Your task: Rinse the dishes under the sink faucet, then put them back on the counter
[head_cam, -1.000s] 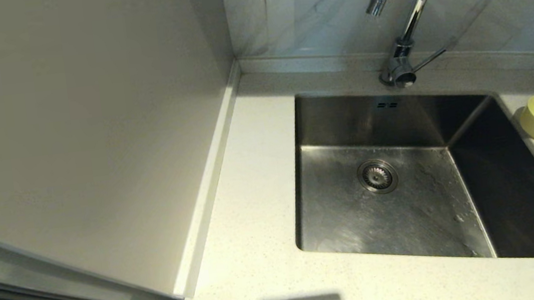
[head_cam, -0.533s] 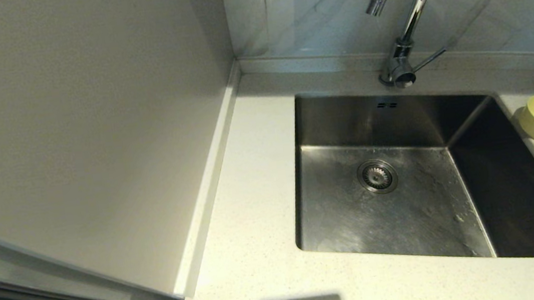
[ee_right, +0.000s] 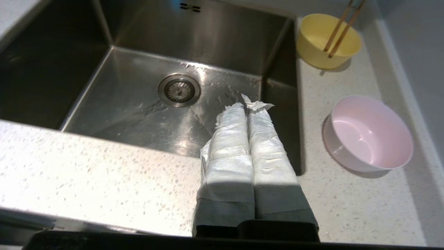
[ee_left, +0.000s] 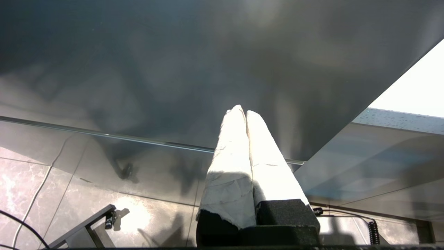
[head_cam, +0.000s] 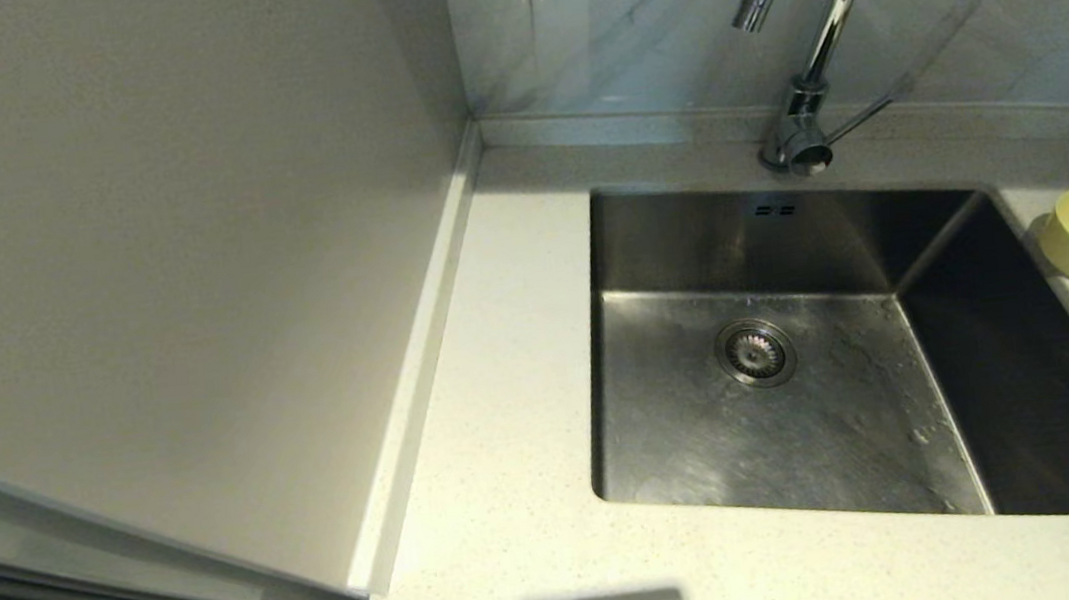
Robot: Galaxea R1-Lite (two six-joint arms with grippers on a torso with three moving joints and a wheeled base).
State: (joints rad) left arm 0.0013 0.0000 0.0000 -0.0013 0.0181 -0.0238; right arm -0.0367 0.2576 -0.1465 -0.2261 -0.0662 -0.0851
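Here the right gripper (ee_right: 247,108), clenched on nothing, hovers over the sink's (ee_right: 138,100) near corner. Beyond it on the worktop (ee_right: 326,194) sits the pale-pink bowl (ee_right: 369,133), farther off the pale-yellow bowl (ee_right: 327,40) carrying chopsticks (ee_right: 341,29). The left gripper (ee_left: 245,114), clenched, stays parked below.

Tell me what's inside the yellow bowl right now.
The chopsticks lie across the top of the yellow bowl, their tips at its near rim and their other ends sticking out over the far rim. Nothing shows in it, though the near wall hides part of the floor.
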